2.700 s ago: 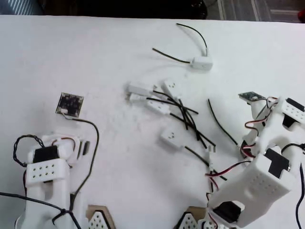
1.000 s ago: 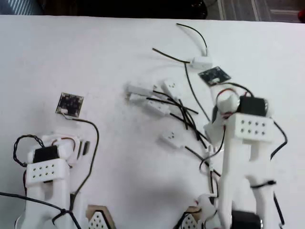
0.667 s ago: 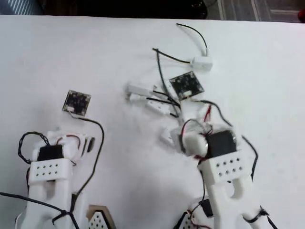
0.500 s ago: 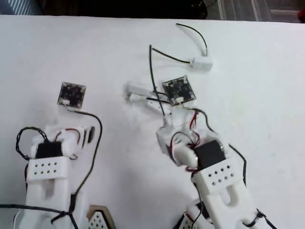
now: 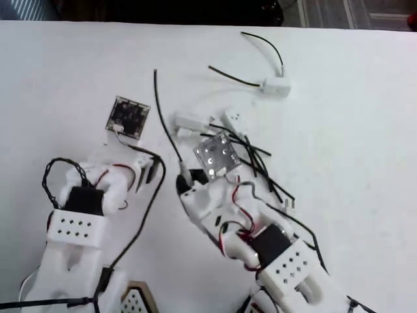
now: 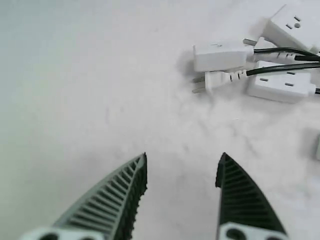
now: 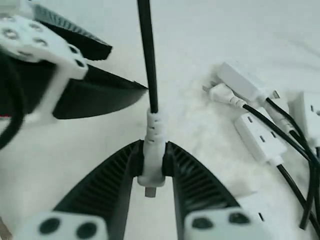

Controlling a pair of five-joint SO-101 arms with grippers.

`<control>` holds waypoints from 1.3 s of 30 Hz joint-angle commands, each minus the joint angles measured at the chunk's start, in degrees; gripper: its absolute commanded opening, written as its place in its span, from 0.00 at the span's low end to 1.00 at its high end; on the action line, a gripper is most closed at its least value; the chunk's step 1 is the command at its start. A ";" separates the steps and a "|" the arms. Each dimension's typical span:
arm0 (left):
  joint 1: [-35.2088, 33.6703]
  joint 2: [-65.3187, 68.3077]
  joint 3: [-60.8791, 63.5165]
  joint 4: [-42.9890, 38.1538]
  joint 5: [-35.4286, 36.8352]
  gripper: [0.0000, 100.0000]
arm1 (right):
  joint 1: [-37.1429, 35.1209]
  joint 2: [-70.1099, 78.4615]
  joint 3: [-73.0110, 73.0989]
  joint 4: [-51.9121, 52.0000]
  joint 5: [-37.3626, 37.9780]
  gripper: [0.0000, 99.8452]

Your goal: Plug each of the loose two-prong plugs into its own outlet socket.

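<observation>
My right gripper (image 7: 152,150) is shut on a white two-prong plug (image 7: 152,162), prongs pointing back toward the wrist. Its black cord (image 7: 146,55) stands straight out, and in the high view the cord (image 5: 164,117) runs away from the right gripper (image 5: 185,180). My left gripper (image 6: 182,170) is open over bare table, close beside the right one (image 5: 147,171). Beyond lie loose plugs (image 6: 222,79) and white outlet sockets (image 6: 282,85) in a tangle (image 5: 215,134). A plug joined to an outlet (image 5: 275,86) lies farther back.
The white table (image 5: 78,59) spreads wide to the far left and the right. Black cords (image 5: 260,166) trail from the pile toward the right arm's body. Another outlet (image 7: 310,112) lies by the cords in the right wrist view.
The right arm swung in from the right edge over the pile, and now holds a plug, carried leftward with its cord. The left arm moved forward and right toward it.
</observation>
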 commanded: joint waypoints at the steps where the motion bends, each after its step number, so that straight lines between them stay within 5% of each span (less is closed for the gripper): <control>1: 2.86 -1.27 -2.73 -1.14 0.44 0.23 | -2.15 -4.88 1.23 -2.33 -0.53 0.02; 20: 14.90 -1.36 -10.11 8.44 0.53 0.23 | -3.21 -7.08 5.27 -1.89 -0.53 0.02; 39: 18.95 -1.36 -10.73 9.14 0.53 0.23 | 1.01 -7.08 6.42 -1.89 -0.44 0.02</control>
